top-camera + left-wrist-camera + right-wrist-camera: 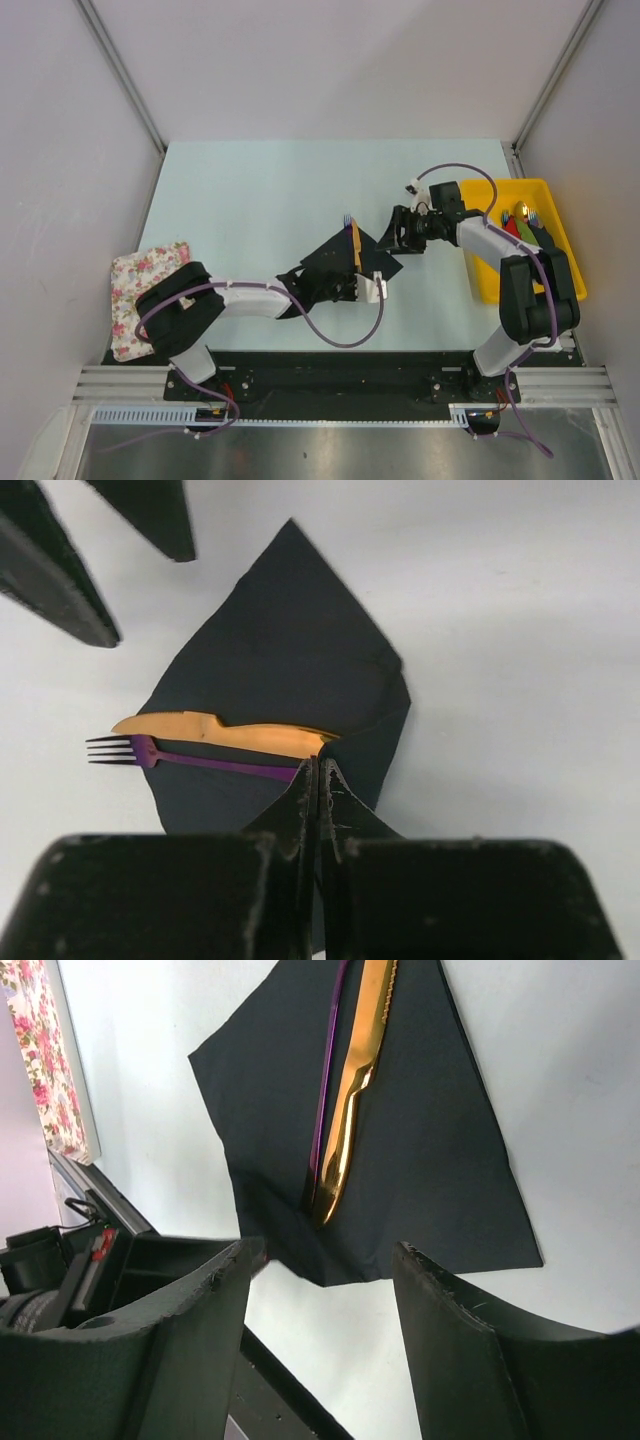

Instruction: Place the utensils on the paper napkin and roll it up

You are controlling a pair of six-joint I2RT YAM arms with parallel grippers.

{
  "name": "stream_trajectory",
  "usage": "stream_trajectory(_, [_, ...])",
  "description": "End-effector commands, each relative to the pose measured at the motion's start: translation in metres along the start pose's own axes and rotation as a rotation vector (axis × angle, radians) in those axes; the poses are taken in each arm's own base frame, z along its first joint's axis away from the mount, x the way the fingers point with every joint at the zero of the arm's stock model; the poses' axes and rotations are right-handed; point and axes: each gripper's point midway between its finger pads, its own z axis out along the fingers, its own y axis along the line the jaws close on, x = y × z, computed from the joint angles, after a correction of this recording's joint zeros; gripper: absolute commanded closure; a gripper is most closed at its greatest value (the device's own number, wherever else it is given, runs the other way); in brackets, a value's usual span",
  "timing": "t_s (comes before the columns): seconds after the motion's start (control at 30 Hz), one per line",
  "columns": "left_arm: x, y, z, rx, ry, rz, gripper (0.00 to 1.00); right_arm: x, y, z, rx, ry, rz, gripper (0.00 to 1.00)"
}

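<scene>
The black paper napkin lies as a diamond in the middle of the table. On it rest the utensils, a gold knife and a thin purple fork side by side, the fork tines sticking out past the napkin's edge. In the left wrist view the knife sits just beyond my left gripper, which is shut on the napkin's near corner; that corner is lifted over the knife's handle end. My right gripper stands open over the napkin's right side, holding nothing.
A yellow tray at the right holds red and green rolled napkins with gold cutlery. A floral pink-white cloth lies at the table's left edge. The right arm reaches out over the tray's left side.
</scene>
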Motion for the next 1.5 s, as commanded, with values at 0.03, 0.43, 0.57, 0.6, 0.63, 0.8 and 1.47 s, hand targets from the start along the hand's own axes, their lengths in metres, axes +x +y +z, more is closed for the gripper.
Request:
stream_trajectory(0.03, [-0.005,0.023,0.011,-0.03,-0.011,-0.064,1.0,0.009,-0.002,0.006,-0.037,0.035,0.015,0.39])
stream_trajectory(0.43, [0.012,0.034,0.023,-0.062,0.044,-0.148,1.0,0.042,0.003,0.026,-0.093,0.147,0.083,0.51])
stream_trajectory(0.57, [0.017,0.037,0.024,-0.073,0.057,-0.175,1.0,0.049,0.005,0.033,-0.091,0.172,0.081,0.57])
stream_trajectory(0.6, [0.019,0.038,0.024,-0.077,0.061,-0.181,1.0,0.05,0.004,0.034,-0.089,0.178,0.087,0.58])
stream_trajectory(0.63, [0.02,0.039,0.023,-0.08,0.063,-0.182,1.0,0.051,0.003,0.035,-0.087,0.181,0.092,0.6])
stream_trajectory(0.8, [0.028,0.039,0.024,-0.079,0.085,-0.192,1.0,0.053,0.004,0.037,-0.095,0.185,0.109,0.7])
stream_trajectory(1.47, [0.028,0.043,0.03,-0.083,0.108,-0.229,1.0,0.074,-0.001,0.06,-0.07,0.257,0.115,0.75])
